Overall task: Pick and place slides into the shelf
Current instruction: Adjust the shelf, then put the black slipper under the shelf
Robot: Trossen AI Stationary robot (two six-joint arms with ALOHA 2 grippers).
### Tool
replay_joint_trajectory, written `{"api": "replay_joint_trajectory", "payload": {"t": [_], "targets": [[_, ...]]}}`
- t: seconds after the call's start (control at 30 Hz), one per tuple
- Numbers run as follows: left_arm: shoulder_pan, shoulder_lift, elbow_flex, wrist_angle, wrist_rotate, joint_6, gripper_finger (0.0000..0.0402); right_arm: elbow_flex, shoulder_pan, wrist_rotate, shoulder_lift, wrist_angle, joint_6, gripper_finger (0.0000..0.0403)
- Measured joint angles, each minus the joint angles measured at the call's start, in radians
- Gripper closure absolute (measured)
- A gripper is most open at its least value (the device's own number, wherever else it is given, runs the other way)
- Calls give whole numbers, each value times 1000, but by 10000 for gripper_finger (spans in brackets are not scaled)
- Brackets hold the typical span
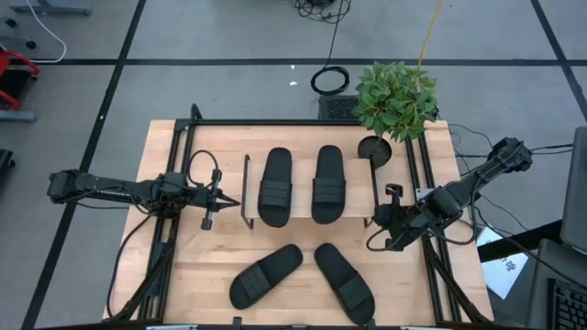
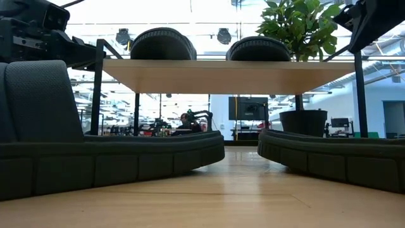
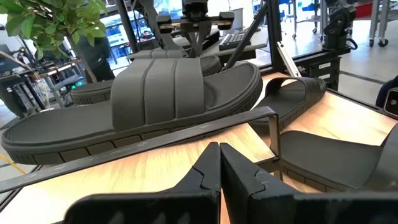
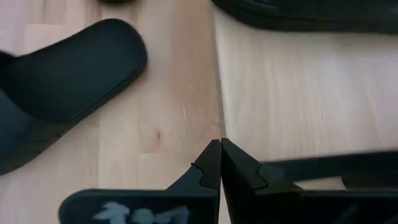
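Observation:
Two black slides (image 1: 275,186) (image 1: 328,183) lie side by side, soles down, on the light-wood shelf (image 1: 303,215). The low view shows them (image 2: 163,44) (image 2: 258,48) on top of the shelf board (image 2: 228,76). Two more slides (image 1: 266,275) (image 1: 344,282) lie on the table in front of the shelf, toward its near edge, angled apart. My left gripper (image 1: 231,203) (image 3: 219,155) is shut, just off the shelf's left end. My right gripper (image 1: 378,223) (image 4: 221,155) is shut, beside the shelf's right end and well above the table.
A potted plant (image 1: 394,101) stands at the table's far right corner, behind the shelf. The shelf's black end frames (image 1: 246,188) (image 3: 186,134) stand close to both grippers. Black rails (image 1: 170,229) run along the table's left and right sides. Bare wood (image 1: 303,252) shows between the two near slides.

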Motion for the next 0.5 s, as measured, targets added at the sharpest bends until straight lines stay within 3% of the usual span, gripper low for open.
{"api": "replay_joint_trajectory", "payload": {"t": [0.23, 0.5], "targets": [[0, 0, 0, 0, 0, 25, 396, 64, 15, -76, -17, 44, -122, 403], [0, -1, 0, 0, -37, 67, 396, 146, 15, -21, -130, 54, -277, 403]]}}
